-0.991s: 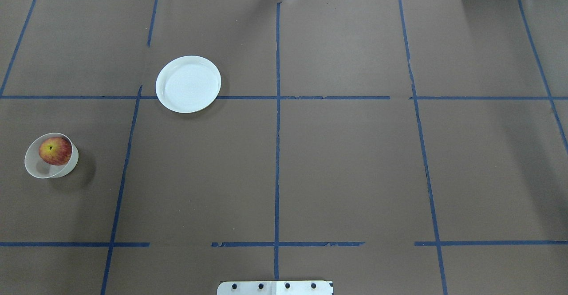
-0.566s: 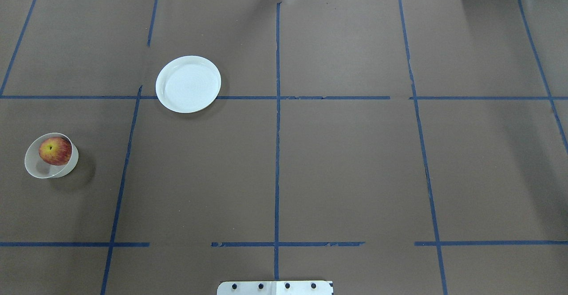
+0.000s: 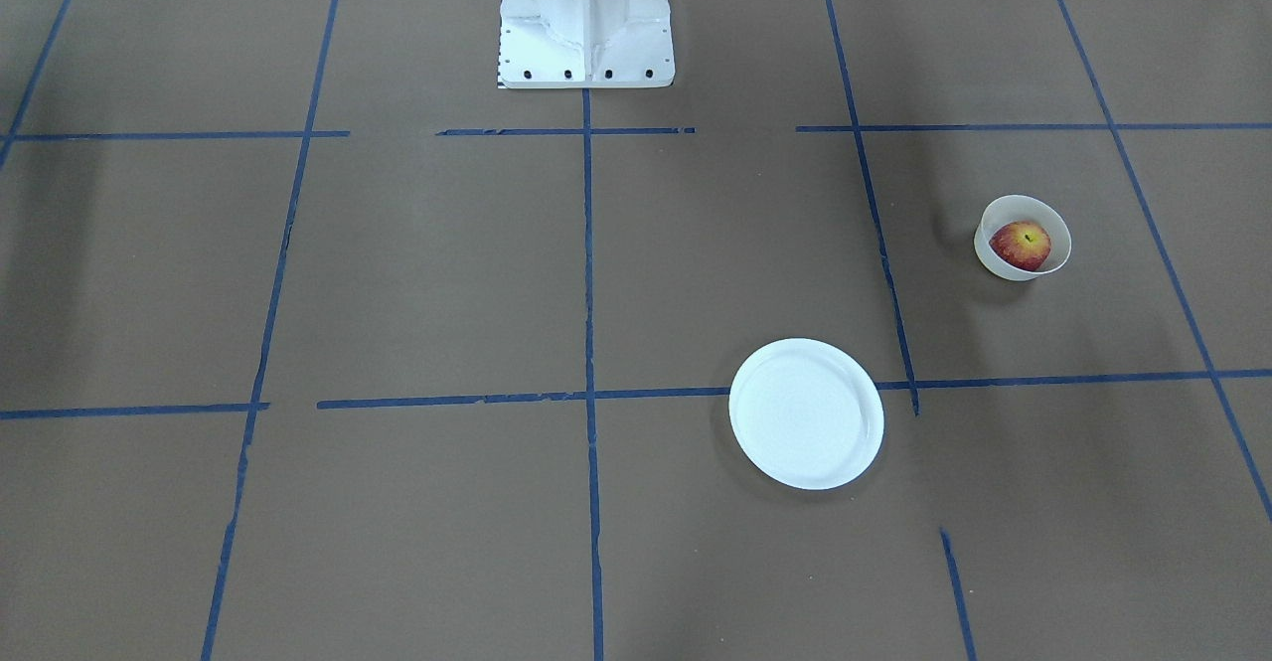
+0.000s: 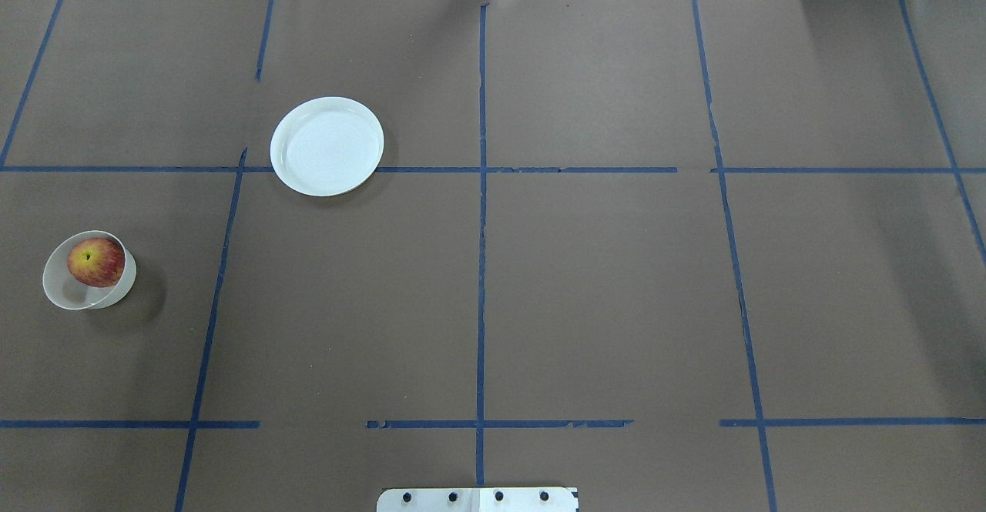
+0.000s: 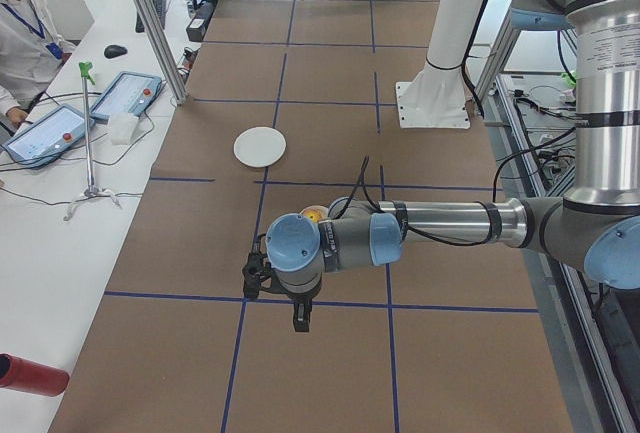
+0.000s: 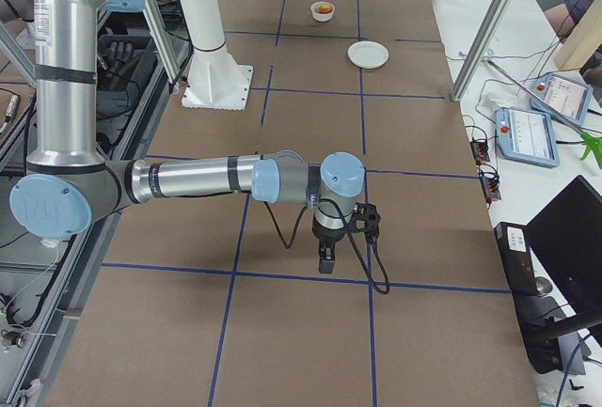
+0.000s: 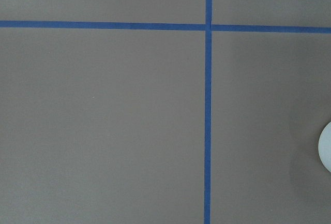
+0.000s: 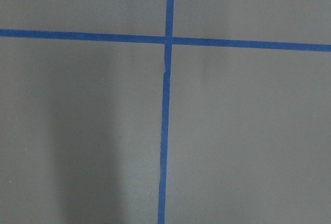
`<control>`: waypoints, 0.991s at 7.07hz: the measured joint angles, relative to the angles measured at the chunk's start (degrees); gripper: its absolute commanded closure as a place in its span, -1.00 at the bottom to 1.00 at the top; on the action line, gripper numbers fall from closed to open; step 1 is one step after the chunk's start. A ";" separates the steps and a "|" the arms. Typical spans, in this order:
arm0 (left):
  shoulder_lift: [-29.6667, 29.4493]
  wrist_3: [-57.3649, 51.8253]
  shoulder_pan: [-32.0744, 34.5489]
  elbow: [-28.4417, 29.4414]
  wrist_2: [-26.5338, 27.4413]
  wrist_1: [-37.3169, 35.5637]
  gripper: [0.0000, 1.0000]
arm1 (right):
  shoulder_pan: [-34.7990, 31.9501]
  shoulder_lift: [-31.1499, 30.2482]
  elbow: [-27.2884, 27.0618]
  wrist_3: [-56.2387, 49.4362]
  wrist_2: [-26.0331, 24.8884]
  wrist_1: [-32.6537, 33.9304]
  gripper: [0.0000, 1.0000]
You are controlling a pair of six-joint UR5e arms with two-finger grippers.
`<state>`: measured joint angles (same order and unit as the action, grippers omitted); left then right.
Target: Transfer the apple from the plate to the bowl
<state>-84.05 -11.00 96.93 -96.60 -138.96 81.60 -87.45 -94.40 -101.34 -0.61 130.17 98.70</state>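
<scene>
Since the apple point(image 4: 95, 262) is sitting inside the bowl point(image 4: 54, 294) at the left edge of the table point(image 4: 601, 281), while the plate point(image 4: 326, 146) is lying bare farther away and to the right, well apart from it, the transfer is looking finished to me. The step in hand is reading as a pull-back rather than a pick. Neither arm is showing in the overhead or front views. The left gripper point(image 5: 300, 321) is hanging fingers-down over bare brown paper near the bowl. As it is appearing only in a side view, I cannot tell whether it is released or clenched. The right gripper point(image 6: 325, 258) is hanging the same way far off to the right, and I cannot tell its state either. Both wrist cameras are showing little more than paper and blue tape point(image 8: 166, 131). Doing this step well is, I judge, a matter of the left arm staying clear when swinging anywhere. Its forearm is crossing close in front of the bowl in the side view, and a thin-walled bowl barely wider than the fruit would probably tip at a light brush.
</scene>
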 measured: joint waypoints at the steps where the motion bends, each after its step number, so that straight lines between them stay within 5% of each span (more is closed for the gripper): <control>1: -0.29 0.06 -0.01 0.05 0.00 0.41 -1.00 | 0.00 0.00 0.00 0.00 0.00 0.00 -1.00; 7: -1.25 0.26 -0.16 4.22 0.18 4.97 -1.00 | 0.00 0.00 0.00 0.00 0.00 0.00 -1.00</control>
